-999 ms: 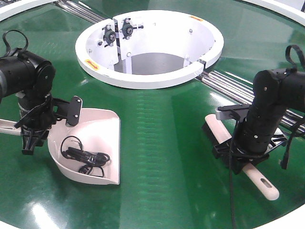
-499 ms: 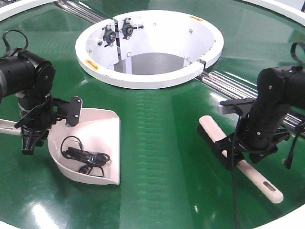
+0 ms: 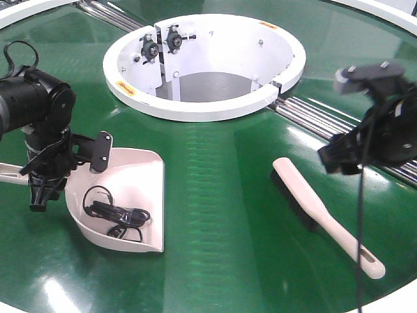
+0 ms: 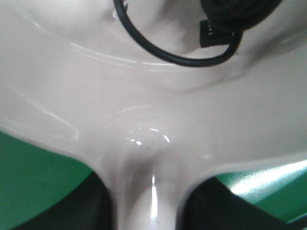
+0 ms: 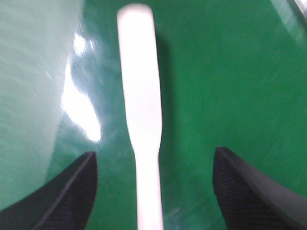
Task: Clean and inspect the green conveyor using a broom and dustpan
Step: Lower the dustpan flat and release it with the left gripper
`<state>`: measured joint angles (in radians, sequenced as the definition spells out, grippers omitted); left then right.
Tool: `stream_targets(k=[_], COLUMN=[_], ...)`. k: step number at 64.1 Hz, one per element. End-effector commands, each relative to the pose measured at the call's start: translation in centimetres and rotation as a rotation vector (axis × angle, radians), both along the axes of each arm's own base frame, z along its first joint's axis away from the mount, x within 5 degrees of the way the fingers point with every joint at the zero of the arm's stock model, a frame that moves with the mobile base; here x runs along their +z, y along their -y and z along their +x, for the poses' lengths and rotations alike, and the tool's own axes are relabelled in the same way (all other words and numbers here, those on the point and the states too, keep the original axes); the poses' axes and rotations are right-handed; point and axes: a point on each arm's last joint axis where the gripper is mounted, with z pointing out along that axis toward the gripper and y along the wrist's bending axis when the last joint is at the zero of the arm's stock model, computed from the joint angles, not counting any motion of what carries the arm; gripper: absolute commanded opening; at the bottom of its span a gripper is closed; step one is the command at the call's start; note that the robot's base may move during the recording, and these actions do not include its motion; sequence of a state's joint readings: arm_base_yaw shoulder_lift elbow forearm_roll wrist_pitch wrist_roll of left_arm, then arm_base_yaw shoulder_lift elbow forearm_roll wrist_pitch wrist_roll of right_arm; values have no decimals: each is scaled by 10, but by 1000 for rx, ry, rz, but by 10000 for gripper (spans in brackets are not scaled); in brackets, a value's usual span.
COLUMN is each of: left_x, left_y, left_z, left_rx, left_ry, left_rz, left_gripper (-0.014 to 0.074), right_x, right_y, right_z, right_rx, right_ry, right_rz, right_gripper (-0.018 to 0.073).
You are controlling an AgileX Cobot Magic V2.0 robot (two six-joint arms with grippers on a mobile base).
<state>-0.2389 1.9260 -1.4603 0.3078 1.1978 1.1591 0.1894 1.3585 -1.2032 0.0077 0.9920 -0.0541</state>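
Broom (image 3: 314, 207): slim pale pink-beige hand brush. It lay flat on the green conveyor (image 3: 221, 195) at near right, head toward the white circular rim (image 3: 195, 107), slotted handle end toward the belt's near edge. Dark bristles showed along its left flank. Judged light and stiff, of smooth plastic likely to skid on the glossy belt. Best taken across the narrow handle just behind the head, jaws square to its length.

Right gripper (image 5: 153, 152): hung above the broom, apart from it. Fingers (image 5: 72, 187) were spread wide, one to each side of the handle in the wrist view, holding nothing and touching nothing.

Dustpan (image 3: 140, 171): pale scoop, at near left on the belt, wide mouth facing right, handle running off to the left. Judged light and rigid, prone to slide if nudged. Contents: one coil of black cable (image 3: 117, 214).

Left gripper (image 3: 40, 192): set over the dustpan handle. The wrist view showed dark fingers (image 4: 91, 206) pressed close on both sides of that handle, so judged clamped on it.

Metal rails (image 3: 313, 117): crossed the belt at far right, beyond the broom head.
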Motion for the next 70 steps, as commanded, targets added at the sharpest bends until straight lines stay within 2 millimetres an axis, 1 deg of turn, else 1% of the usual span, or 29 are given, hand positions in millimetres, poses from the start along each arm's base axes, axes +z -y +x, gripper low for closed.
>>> stream_targets(k=[1, 7, 12, 17, 20, 25, 26, 31, 33, 38, 40, 47, 58, 70], left_x=[25, 25, 25, 25, 25, 25, 25, 25, 25, 25, 25, 25, 25, 25], left_y=[1, 1, 1, 1, 1, 1, 1, 1, 1, 1, 1, 1, 1, 2], left_z=[-4, -4, -4, -4, -4, -4, -4, -4, -4, -4, -4, -4, -4, -3], left_rx=[-7, -7, -7, -7, -7, -7, -7, -7, -7, -7, -7, -7, -7, -6], left_ry=[49, 49, 49, 49, 49, 49, 49, 49, 49, 49, 49, 49, 49, 56], left_rz=[0, 0, 0, 0, 0, 0, 0, 0, 0, 0, 0, 0, 0, -13], left_gripper=[-6, -6, -6, -6, -6, -6, -6, -6, -6, -6, -6, -6, -6, -6], right_x=[40, 61, 73, 78, 77, 70, 65, 56, 49, 38, 30, 13, -6, -21], right_y=[6, 9, 12, 14, 16, 18, 19, 21, 22, 23, 24, 26, 31, 34], right_z=[-18, -37, -51, -65, -73, -86, -88, -102, -107, -120, -124, -141, -165, -182], right_rx=[8, 13, 18, 35, 46, 54, 54, 52, 50, 44, 42, 35, 19, 15], right_ry=[207, 311, 378, 443, 478, 525, 525, 581, 588, 646, 654, 709, 824, 909], right_rz=[21, 34, 41, 37, 32, 30, 29, 39, 50, 78, 86, 108, 147, 160], right_gripper=[498, 498, 498, 498, 498, 498, 498, 498, 498, 498, 498, 498, 498, 498])
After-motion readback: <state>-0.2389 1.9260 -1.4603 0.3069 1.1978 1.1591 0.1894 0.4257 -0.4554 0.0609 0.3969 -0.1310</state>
